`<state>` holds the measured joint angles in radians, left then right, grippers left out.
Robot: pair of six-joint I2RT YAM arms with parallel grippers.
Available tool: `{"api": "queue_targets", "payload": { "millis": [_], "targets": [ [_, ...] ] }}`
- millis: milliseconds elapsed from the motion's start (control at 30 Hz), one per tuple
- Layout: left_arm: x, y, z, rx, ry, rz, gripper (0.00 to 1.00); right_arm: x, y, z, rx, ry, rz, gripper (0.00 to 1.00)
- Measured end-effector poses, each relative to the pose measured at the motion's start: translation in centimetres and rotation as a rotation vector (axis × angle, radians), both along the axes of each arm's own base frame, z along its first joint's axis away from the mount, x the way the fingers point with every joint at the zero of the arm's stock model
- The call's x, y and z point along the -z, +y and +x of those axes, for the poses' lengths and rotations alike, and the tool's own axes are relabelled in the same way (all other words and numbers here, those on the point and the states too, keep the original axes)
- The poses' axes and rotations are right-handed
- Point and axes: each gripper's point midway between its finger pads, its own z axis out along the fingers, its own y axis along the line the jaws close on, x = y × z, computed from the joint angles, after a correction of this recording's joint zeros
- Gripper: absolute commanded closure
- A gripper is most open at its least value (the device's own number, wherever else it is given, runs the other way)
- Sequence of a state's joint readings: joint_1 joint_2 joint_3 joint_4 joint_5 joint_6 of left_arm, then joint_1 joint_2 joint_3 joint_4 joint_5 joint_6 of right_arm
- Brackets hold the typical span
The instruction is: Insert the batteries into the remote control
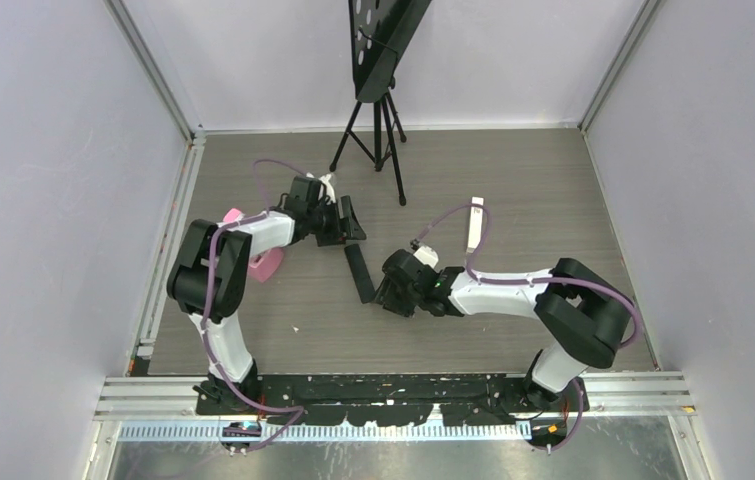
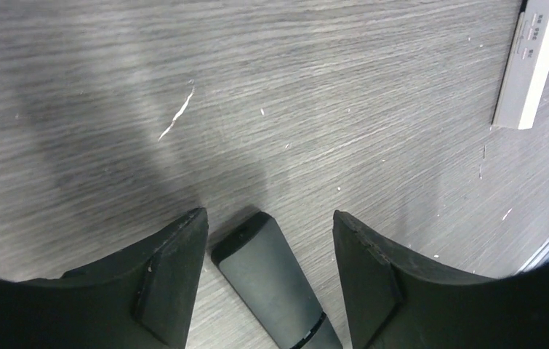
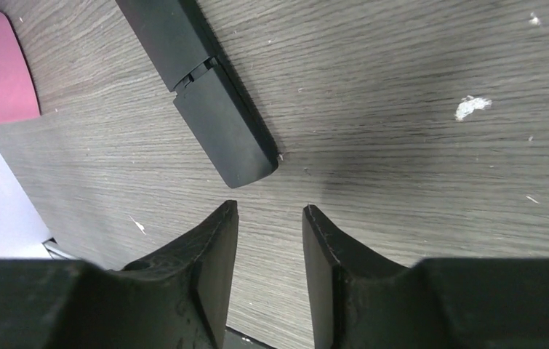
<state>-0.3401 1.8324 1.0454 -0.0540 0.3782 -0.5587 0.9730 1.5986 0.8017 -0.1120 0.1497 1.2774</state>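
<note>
While the left gripper (image 2: 269, 218) is open around the black remote (image 2: 271, 283), the right gripper (image 3: 269, 211) is open, empty. Print on the white remote (image 2: 531, 62) is unreadable.

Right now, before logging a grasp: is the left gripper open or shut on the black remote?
Open: the left gripper, fingers straddling the black remote, table showing in both gaps.

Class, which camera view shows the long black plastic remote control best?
Top external: the long black plastic remote control lies there at full length, though small. Each wrist view shows only one end of it, close up.
</note>
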Motion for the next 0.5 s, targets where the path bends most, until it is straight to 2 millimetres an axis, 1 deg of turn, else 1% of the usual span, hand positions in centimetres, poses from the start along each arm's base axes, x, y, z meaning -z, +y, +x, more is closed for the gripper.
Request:
{"api": "queue_targets", "payload": {
  "millis": [233,400,500],
  "targets": [
    [0.2,-0.5,0.0,0.078,-0.032,-0.01,0.38,0.4,0.5,0.8,0.048,0.014,0.035,0.61],
    [0.3,-0.7,0.0,0.104,-0.041,-0.011,0.43,0.9,0.6,1.2,0.07,0.024,0.044,0.66],
    [0.4,-0.6,-0.1,0.108,-0.043,-0.01,0.45,1.1,0.8,1.4,0.081,0.026,0.056,0.67]
  ]
}}
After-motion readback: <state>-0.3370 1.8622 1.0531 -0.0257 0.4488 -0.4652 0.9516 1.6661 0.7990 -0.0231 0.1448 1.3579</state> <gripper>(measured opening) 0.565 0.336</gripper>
